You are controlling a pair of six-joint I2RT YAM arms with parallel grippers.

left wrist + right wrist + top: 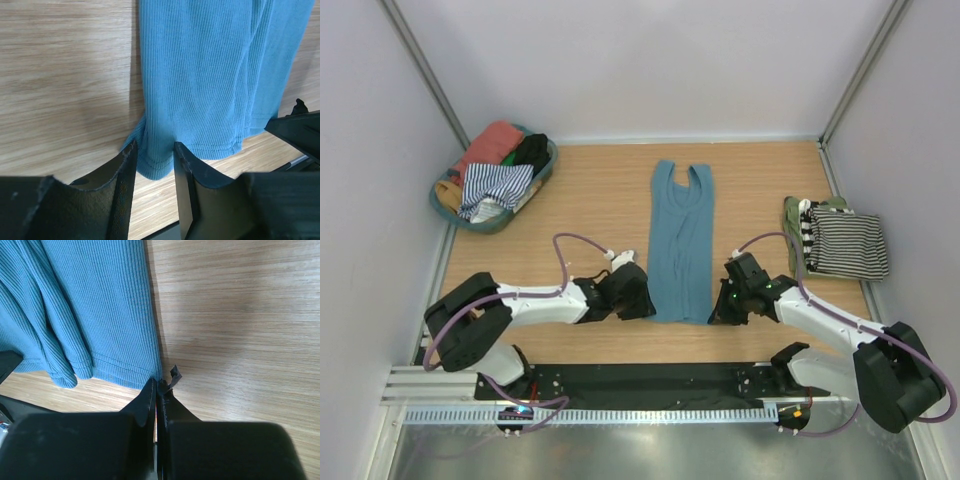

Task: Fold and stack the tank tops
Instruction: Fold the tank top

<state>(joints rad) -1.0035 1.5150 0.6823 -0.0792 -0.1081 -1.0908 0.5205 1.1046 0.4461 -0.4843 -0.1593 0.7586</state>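
Note:
A teal blue tank top point(680, 240) lies lengthwise in the middle of the table, straps at the far end, hem towards me. My left gripper point(642, 300) is at the hem's near-left corner. In the left wrist view its fingers point(154, 146) stand apart with the bunched corner of the teal top point(210, 75) between them. My right gripper point(720, 310) is at the near-right corner. In the right wrist view it point(159, 382) is shut, pinching the very edge of the teal hem point(90, 305). A folded black-and-white striped tank top point(845, 243) lies on an olive green one point(792, 235) at the right.
A round teal basket point(542, 178) at the back left holds several more tops, coral, striped, mustard and dark ones. Grey walls close in the table on three sides. A black rail point(650, 380) runs along the near edge between the arm bases.

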